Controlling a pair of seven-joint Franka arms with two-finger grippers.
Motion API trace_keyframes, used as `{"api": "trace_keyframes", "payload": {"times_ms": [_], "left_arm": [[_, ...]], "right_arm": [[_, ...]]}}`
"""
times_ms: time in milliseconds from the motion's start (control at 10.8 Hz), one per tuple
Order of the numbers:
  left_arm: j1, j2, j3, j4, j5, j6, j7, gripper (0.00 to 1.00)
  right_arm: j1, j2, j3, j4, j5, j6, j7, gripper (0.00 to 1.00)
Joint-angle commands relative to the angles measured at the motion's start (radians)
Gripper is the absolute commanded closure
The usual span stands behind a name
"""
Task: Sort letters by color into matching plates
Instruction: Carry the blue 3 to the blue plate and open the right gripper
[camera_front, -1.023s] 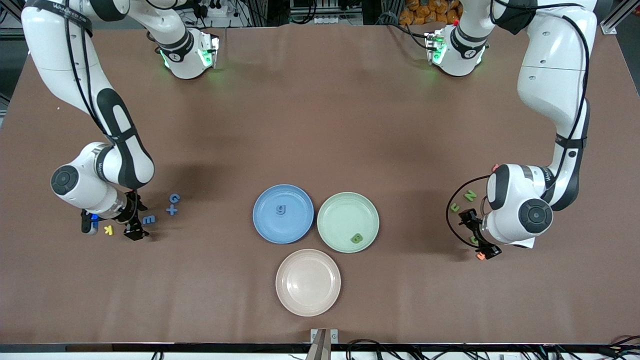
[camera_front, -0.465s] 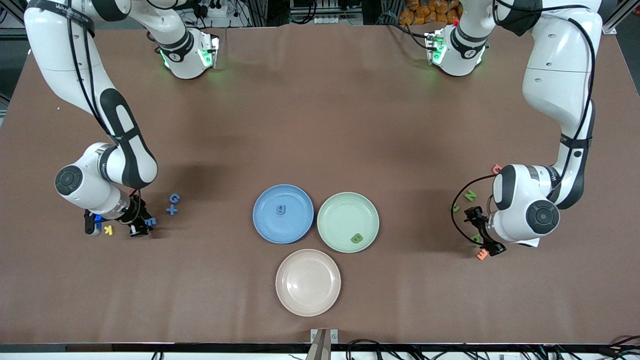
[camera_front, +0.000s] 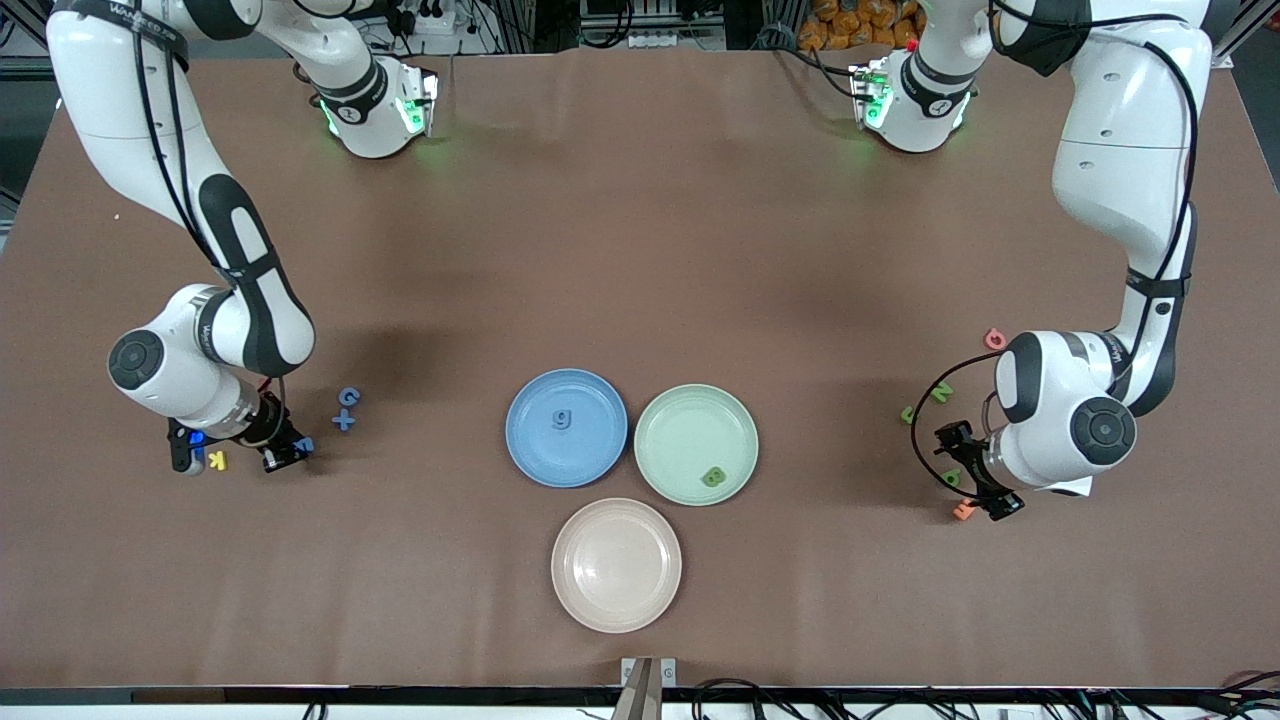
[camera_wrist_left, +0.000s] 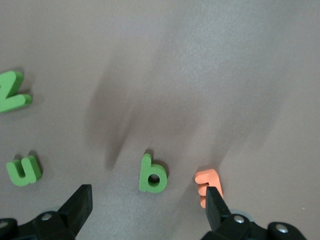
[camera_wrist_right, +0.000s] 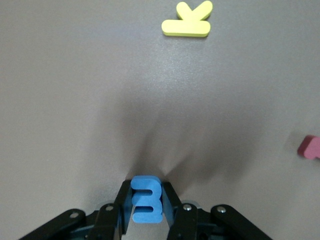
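My right gripper (camera_front: 285, 453) is low at the right arm's end of the table, shut on the blue E (camera_wrist_right: 146, 199), which lies flat between its fingers. A blue G (camera_front: 348, 396) and a blue cross (camera_front: 343, 420) lie beside it. The blue plate (camera_front: 592, 452) holds a blue g (camera_front: 562, 420). The green plate (camera_front: 678, 428) holds a green B (camera_front: 713, 476). My left gripper (camera_wrist_left: 147, 200) hangs open just over a green b (camera_wrist_left: 151, 173). A green N (camera_wrist_left: 11, 92) and another green letter (camera_wrist_left: 24, 171) lie close by.
A pale pink plate (camera_front: 616, 590) sits nearer the front camera than the other two plates. A yellow K (camera_wrist_right: 188, 21) lies by the right gripper. An orange letter (camera_wrist_left: 207, 187) lies against the left gripper's finger, and a red letter (camera_front: 994, 338) lies by the left arm.
The right gripper has shut on the blue E. The left arm has shifted slightly toward its own end of the table, its gripper still open.
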Motion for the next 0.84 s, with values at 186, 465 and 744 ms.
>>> {"api": "trace_keyframes", "payload": {"times_ms": [186,465,744], "left_arm": [[-0.005,0.020,-0.008,-0.012,-0.068,0.042,0.025,0.00],[-0.005,0.035,-0.008,-0.023,-0.068,0.042,0.022,0.00],[0.001,0.043,-0.006,-0.019,-0.066,0.042,0.021,0.00]], "right_arm": [[-0.003,0.003,0.011,0.011,0.006,-0.033,-0.370,0.87],[-0.001,-0.006,0.011,0.097,0.006,-0.142,-0.559,0.86],[0.015,-0.018,0.035,0.174,0.006,-0.231,-0.727,0.86]]}}
